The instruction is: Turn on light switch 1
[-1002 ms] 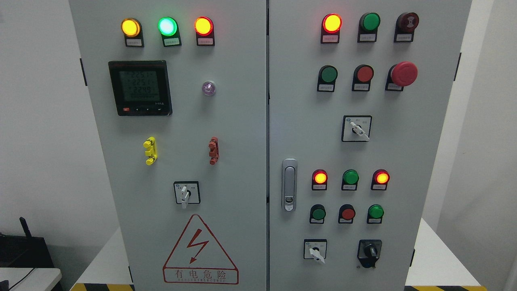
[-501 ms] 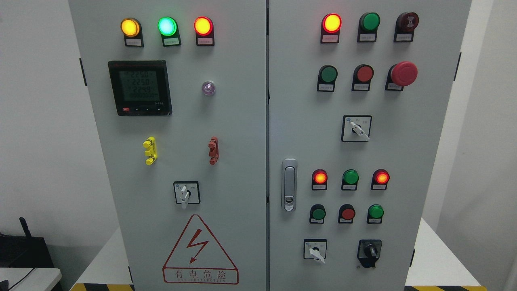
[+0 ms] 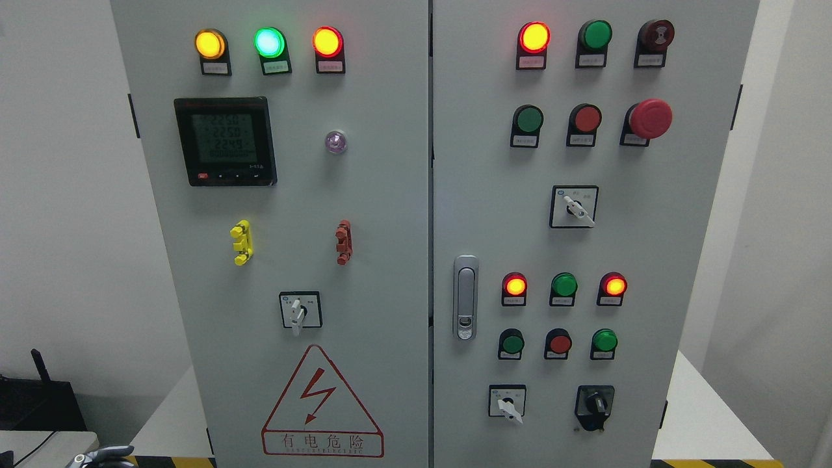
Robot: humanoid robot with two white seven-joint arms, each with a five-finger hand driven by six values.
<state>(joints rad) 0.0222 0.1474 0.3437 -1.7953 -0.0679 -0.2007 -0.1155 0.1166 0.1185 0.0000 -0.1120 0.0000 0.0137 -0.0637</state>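
Observation:
A grey two-door electrical cabinet (image 3: 390,214) fills the head view. Its left door carries a white-handled rotary switch (image 3: 298,312) pointing down, above a red lightning warning sign (image 3: 322,403). The right door has rotary switches in the middle (image 3: 574,207) and at the lower left (image 3: 507,403), plus a black knob (image 3: 595,406). I cannot tell which one is switch 1. A small part of my left hand (image 3: 97,454) shows at the bottom left edge, well below and left of the left door's switch. My right hand is out of view.
Lit yellow, green and red lamps (image 3: 268,42) and a digital meter (image 3: 225,141) sit at the top left. Push buttons (image 3: 559,343), a red emergency stop (image 3: 650,118) and a door latch (image 3: 465,297) are on the right door. A desk corner (image 3: 39,448) stands at the lower left.
My left hand has come into view at the bottom left edge; earlier no hand showed. The cabinet's lamps and switches look the same.

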